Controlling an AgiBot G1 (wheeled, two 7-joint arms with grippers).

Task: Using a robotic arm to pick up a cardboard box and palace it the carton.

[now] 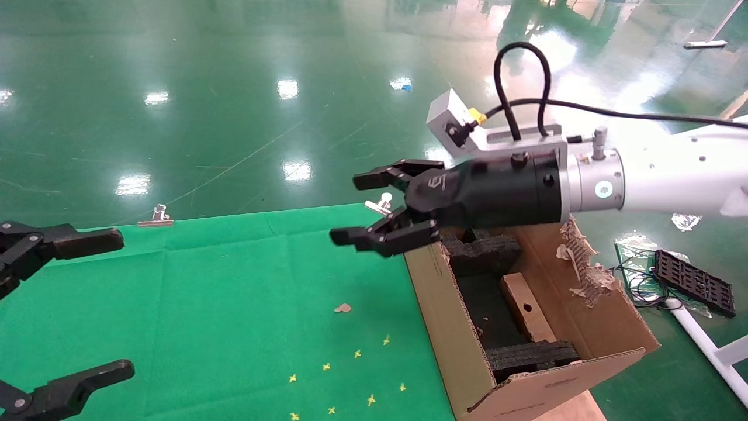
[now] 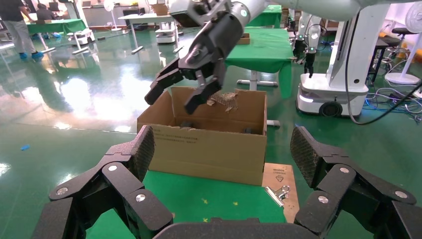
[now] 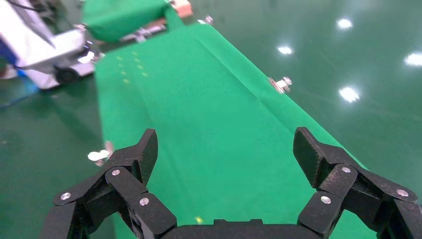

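The small brown cardboard box (image 1: 527, 308) with a round hole lies inside the large corrugated carton (image 1: 444, 316), between black foam blocks (image 1: 529, 354). The carton stands at the right edge of the green table, one flap torn ragged. The white robotic arm (image 1: 672, 175) reaches in from the right. Its right gripper (image 1: 356, 207) is open and empty, held above the table just left of the carton's far corner. It also shows in the left wrist view (image 2: 171, 99) above the carton (image 2: 209, 142). My left gripper (image 1: 117, 304) is open and empty at the left edge.
Metal clips (image 1: 156, 216) hold the green cloth (image 1: 234, 327) at the table's far edge. Small yellow crosses (image 1: 357, 354) and a cardboard scrap (image 1: 342, 307) lie on the cloth. A black grid part and cables (image 1: 692, 280) lie on the floor at right.
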